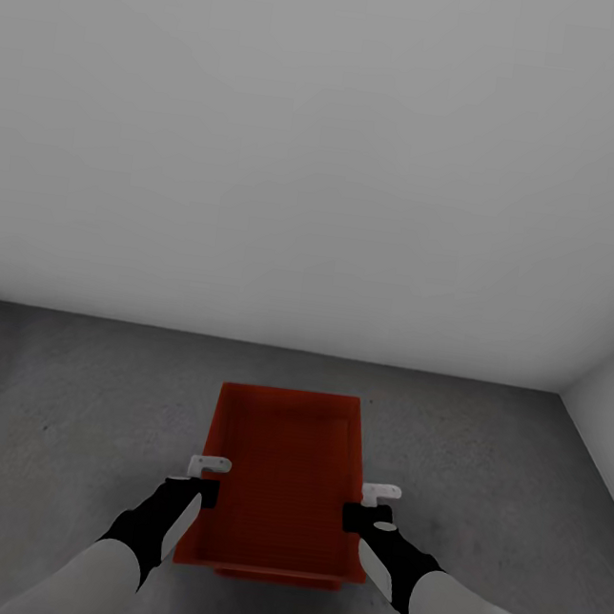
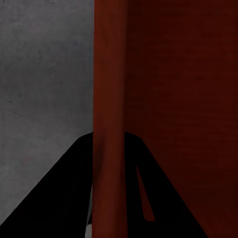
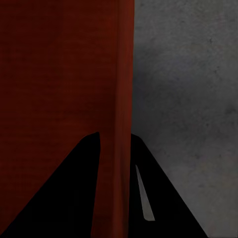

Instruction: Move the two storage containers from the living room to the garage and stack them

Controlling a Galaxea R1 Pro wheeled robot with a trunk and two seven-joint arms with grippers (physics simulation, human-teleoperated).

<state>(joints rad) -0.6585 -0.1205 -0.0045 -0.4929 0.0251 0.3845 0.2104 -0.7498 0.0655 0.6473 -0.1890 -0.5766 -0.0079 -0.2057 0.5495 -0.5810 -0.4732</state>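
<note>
Low in the centre of the head view, an orange-red rectangular topless storage container with thin plain walls (image 1: 281, 477) is held between both arms above the dark grey, faintly mottled concrete floor (image 1: 75, 394). A second edge of the same colour is seen just under its near rim; whether this belongs to another container cannot be told. The left gripper (image 1: 196, 490) is seen at the container's left long wall, lower left of centre, and the right gripper (image 1: 366, 516) at the right long wall, lower right of centre.

On the left wrist view, the red wall (image 2: 110, 124) is seen running up the frame between the two black fingers (image 2: 59, 198), which are clamped on it, one on each face; grey floor is seen to the frame's left and the container's inside to its right. On the right wrist view, the red wall (image 3: 124, 124) is likewise gripped between the black fingers (image 3: 163, 198), with floor on the frame's right.

Across the upper half of the head view, a plain pale grey wall (image 1: 326, 156) is seen, met at the right edge by a second pale wall (image 1: 612, 402).
</note>
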